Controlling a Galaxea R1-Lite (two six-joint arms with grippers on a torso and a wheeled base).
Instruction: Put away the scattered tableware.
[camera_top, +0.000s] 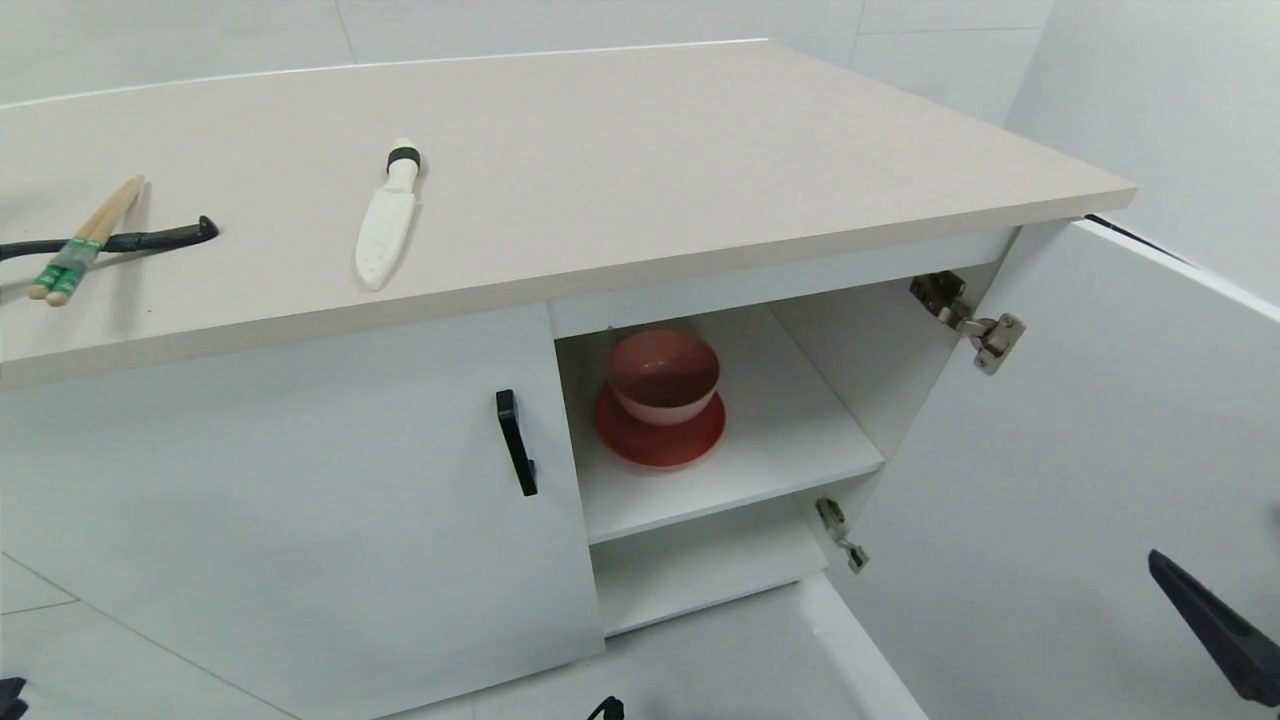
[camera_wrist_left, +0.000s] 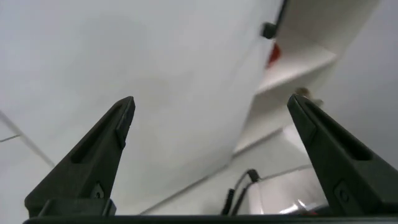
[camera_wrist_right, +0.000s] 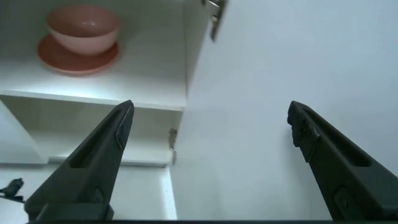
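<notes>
Beige laminate forms the countertop (camera_top: 650, 160) of a white cabinet. Its left door (camera_top: 300, 480) is closed and carries a black handle (camera_top: 516, 442). Its right door (camera_top: 1050, 450) is swung wide open to the right on two metal hinges, an upper hinge (camera_top: 975, 325) and a lower hinge (camera_top: 840, 535).

Inside the open compartment, on the upper shelf (camera_top: 800, 440), a pink bowl (camera_top: 664, 375) sits upright on a red plate (camera_top: 650, 452), toward the left of the shelf.

On the countertop, a cream knife (camera_top: 388, 215) with a black band on its handle lies near the front edge, handle pointing away. Well to its left, a pair of wooden chopsticks (camera_top: 85, 243) with a green wrap near the lower ends lies at the left edge. The chopsticks cross a slender black object (camera_top: 150, 240); what it is cannot be told.

The left gripper (camera_wrist_left: 211, 102) hangs low in front of the closed left door, its fingers spread wide with nothing between them. The right gripper (camera_wrist_right: 211, 106) is low on the right, facing the inner side of the open door, beside the compartment. Its fingers are likewise wide apart and empty.
</notes>
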